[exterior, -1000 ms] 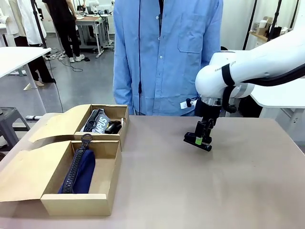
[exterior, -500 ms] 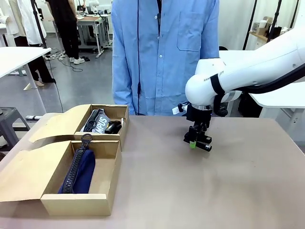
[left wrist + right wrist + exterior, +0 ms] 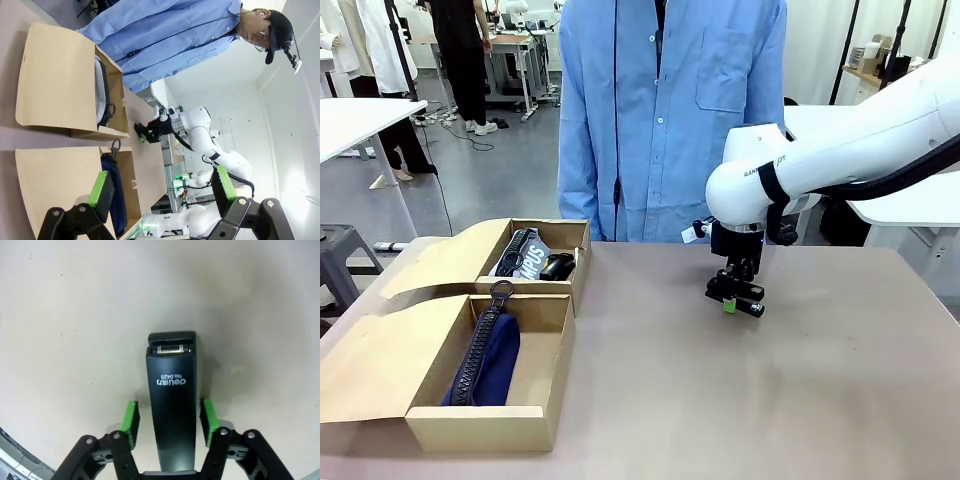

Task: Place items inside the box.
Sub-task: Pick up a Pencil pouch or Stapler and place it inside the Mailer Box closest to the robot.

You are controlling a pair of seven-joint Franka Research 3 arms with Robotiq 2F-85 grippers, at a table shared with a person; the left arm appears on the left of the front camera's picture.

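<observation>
Right gripper (image 3: 733,300) has dropped over black stapler (image 3: 172,390), jaws narrowing, pads (image 3: 131,422) flanking, not touching yet; pick for box (image 3: 480,428) close. Left gripper (image 3: 162,189) wide, empty.

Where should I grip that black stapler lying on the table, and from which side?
Take the black stapler across its long flat flanks, about mid-length, coming straight down from above. It lies flat on the table, long and narrow, so those parallel sides suit the pads. The right gripper straddles it there, jaws open.
</observation>
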